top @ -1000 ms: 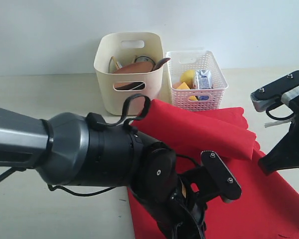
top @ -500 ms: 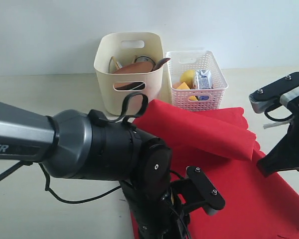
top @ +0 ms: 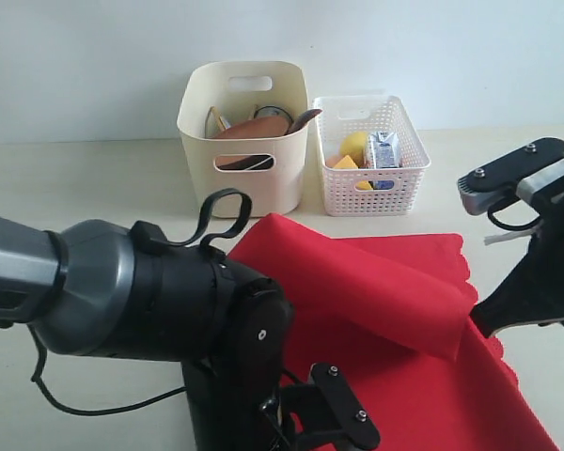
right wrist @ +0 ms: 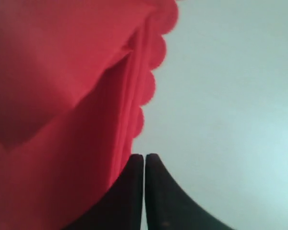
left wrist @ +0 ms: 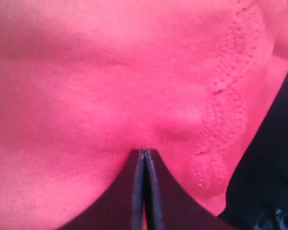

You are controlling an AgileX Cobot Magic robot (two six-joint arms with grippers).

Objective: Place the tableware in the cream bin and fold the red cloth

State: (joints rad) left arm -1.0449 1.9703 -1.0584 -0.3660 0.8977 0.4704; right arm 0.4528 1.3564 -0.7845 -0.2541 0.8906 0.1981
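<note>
Exterior view: the red cloth (top: 376, 291) lies partly folded on the table (top: 94, 178) before the cream bin (top: 254, 193), which holds the tableware (top: 254, 127).
Left wrist view: the left gripper (left wrist: 144, 154) is over the red cloth, jaws closed.
Right wrist view: the right gripper (right wrist: 144, 157), jaws together, sits beside its scalloped edge.

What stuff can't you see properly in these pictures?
- Exterior view: the cream bin's wall hides most of the tableware inside.
- Exterior view: the left arm covers the left gripper and the near corner of the red cloth. The bottom edge cuts the cloth off too.
- Right wrist view: the right gripper is shut, but it is unclear whether it pinches the cloth's edge.
</note>
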